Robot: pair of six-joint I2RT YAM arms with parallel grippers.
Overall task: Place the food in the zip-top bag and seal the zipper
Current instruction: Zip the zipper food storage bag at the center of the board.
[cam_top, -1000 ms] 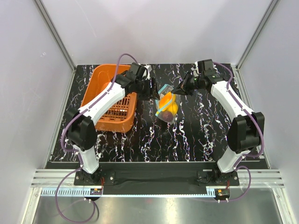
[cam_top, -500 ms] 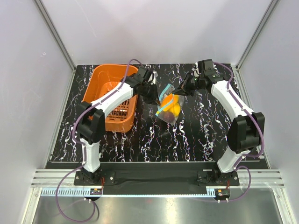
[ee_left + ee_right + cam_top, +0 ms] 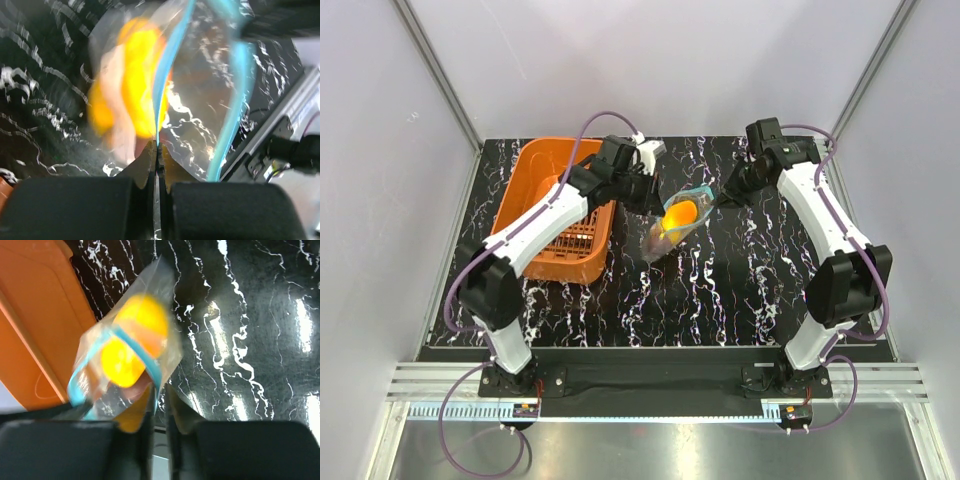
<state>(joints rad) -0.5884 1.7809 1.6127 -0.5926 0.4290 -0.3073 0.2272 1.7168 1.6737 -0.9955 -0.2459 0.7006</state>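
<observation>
Top external view: black marbled table [image 3: 740, 280], both grippers over its far half.
Orange basket [image 3: 535, 165]: on the far-left part of the table.
Left gripper [image 3: 653, 205]: just right of the basket. In the left wrist view the fingers are pressed together, pinching one end of the zipper [image 3: 161, 95].
Zip-top bag [image 3: 660, 240]: hangs tilted between the two grippers over the far middle of the table, mouth up and to the right. Cannot tell whether its lower end touches the table.
Food [image 3: 681, 213]: yellow-orange pieces inside the bag, near the mouth; blurred in both wrist views.
Zipper: light-blue strip with its two sides parted in a loop, mouth unsealed.
Right gripper [image 3: 724, 197]: at the right end of the bag mouth. In the right wrist view the fingers stand a narrow gap apart with the bag edge at their tips. Cannot tell whether they grip it or only touch it.
</observation>
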